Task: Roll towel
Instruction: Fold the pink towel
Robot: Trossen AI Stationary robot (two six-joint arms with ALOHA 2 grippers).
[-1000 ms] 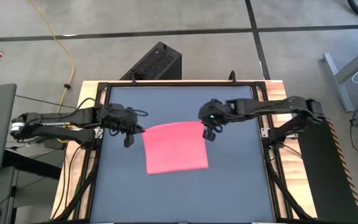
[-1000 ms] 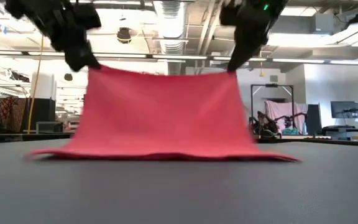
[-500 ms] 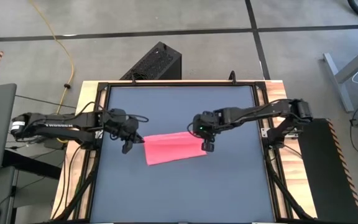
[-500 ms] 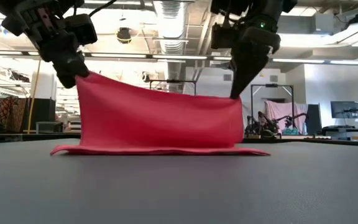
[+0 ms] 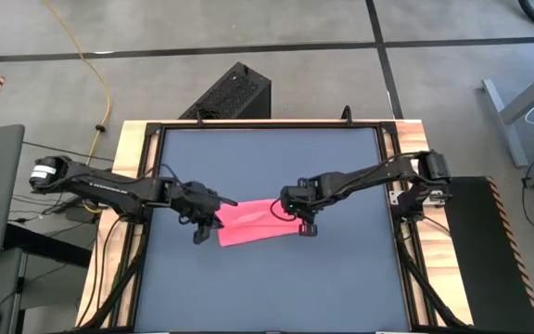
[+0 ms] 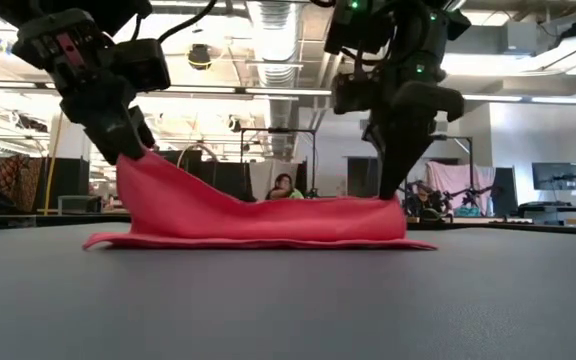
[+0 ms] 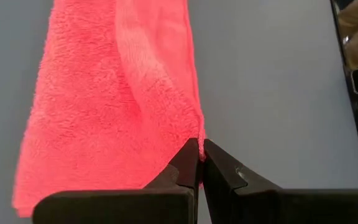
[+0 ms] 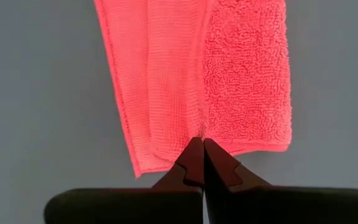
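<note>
The pink towel (image 5: 253,223) lies mid-table as a folded strip, its lower layer flat on the dark tabletop (image 5: 267,288). My left gripper (image 5: 215,221) is shut on the towel's left end and holds it raised (image 6: 140,152). My right gripper (image 5: 300,223) is shut on the right end, low over the table (image 6: 393,192). In the low view the upper layer (image 6: 258,215) slopes from the raised left end down to the right. My left gripper pinches the towel's hemmed edge at the left corner (image 7: 197,134) between its two fingertips. The fingers slant down from the table's left. That corner is lifted clear, and the cloth slopes down from it onto the layer below. My right gripper pinches the towel's edge at the right corner (image 8: 202,134) between its two fingertips. The fingers come from above, pointing steeply down. This corner sits low, just over the layer that lies on the table (image 6: 368,225).
A black frame (image 5: 152,186) rims the tabletop. Bare tabletop lies near and far of the towel. A black box (image 5: 230,93) stands on the floor beyond the far edge. A person (image 6: 286,187) sits far off in the room.
Both grippers have gone down and toward the table's near edge, still shut on the towel's far corners. The raised half has folded over onto the half lying on the table, whose near edge has drawn back from the table's near edge. The right corner has sunk lower than the left.
</note>
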